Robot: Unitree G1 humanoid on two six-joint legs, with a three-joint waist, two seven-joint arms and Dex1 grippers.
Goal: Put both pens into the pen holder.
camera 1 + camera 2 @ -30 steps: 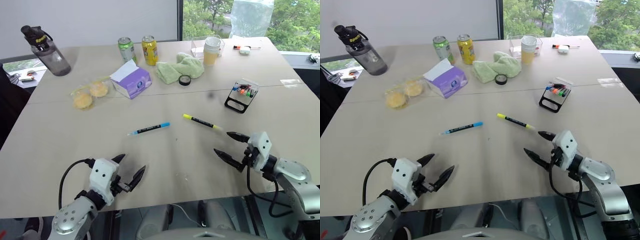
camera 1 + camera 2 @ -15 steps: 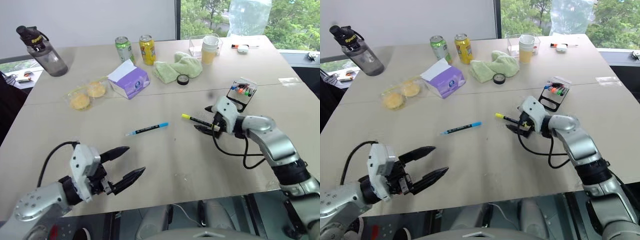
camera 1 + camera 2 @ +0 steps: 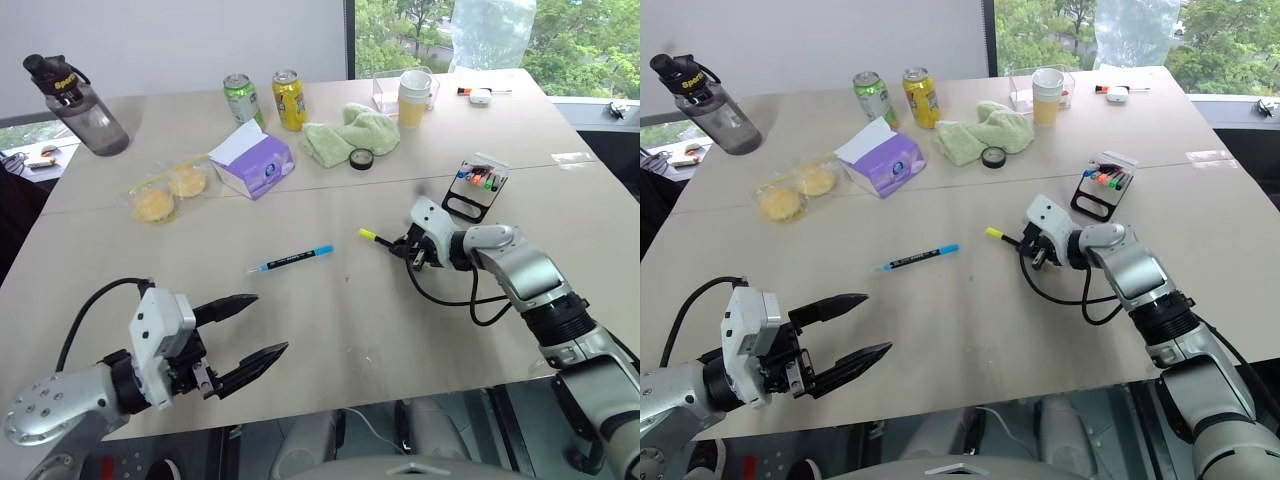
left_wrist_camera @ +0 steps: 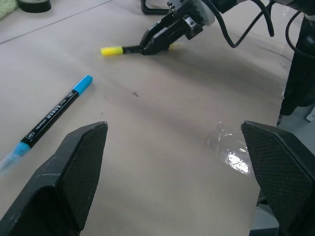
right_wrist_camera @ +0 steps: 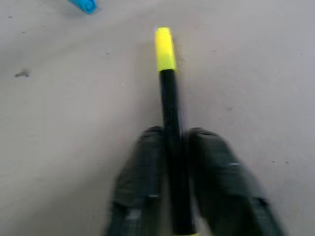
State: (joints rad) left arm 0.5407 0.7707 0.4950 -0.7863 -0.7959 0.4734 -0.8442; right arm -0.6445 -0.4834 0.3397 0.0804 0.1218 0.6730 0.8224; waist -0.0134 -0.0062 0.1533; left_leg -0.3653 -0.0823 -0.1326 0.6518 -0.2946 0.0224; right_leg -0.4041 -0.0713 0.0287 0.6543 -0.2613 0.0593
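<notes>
The right wrist view shows up close what the head views only hint at: the right tool (image 5: 174,196) has its two black fingers (image 5: 140,182) pressed against the black barrel of the yellow pen (image 5: 167,98), whose yellow cap points away from the tool over the bench (image 3: 400,330). The left wrist view shows the same grip from across the bench, the pen's yellow cap sticking out past the right tool, with the blue pen (image 4: 51,118) lying nearer.

There are two pens, one pen holder (image 3: 476,187), two cans (image 3: 263,98), one water bottle (image 3: 78,90), one purple tissue box (image 3: 253,160) and one green cloth (image 3: 352,133).

The left tool (image 3: 250,330) hovers over the near edge of the bench with its fingers spread wide and nothing between them. The right tool is closed on the yellow pen near mid-bench, just short of the pen holder, which stands apart beyond it. The blue pen lies flat on the bench, between the two tools, touched by neither.
</notes>
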